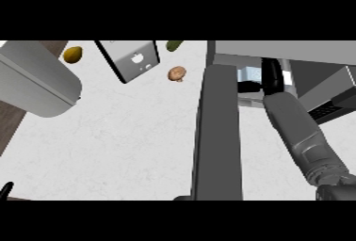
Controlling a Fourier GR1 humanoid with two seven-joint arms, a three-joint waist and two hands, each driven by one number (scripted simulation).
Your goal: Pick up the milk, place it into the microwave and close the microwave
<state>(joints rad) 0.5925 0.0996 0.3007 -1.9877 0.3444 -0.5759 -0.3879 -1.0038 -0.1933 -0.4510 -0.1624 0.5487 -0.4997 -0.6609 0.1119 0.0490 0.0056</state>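
Sitting just inside the microwave (292, 49), the milk (248, 74) shows as a small pale carton past the inner edge of the open door (219, 136); the right hand (272, 75) is curled about it, dark fingers along one side and the thumb at the other, so most of the carton is hidden; whether it rests on the oven floor or hangs just above it I cannot tell from this steep angle.

The step in hand looks like the setting-down, with the closing not yet done. To do it well, I judge the carton should go down upright and well inside (clear of the sill, so the door cannot catch it); the fingers should spread only once its base is borne; then the hand should draw straight back along the forearm's own line, since the door stands just beside the arm and a sideways swing might knock the carton over. Only with the arm out should the door be pushed shut.

At the lower left edge a sliver of the left hand (5, 189) shows; too little to tell how it is held. Well apart on the white counter (125, 141) lie a tablet (132, 59), a mushroom (176, 73), a yellowish fruit (72, 54) and a green one (173, 45), near a big grey rounded thing (38, 80).
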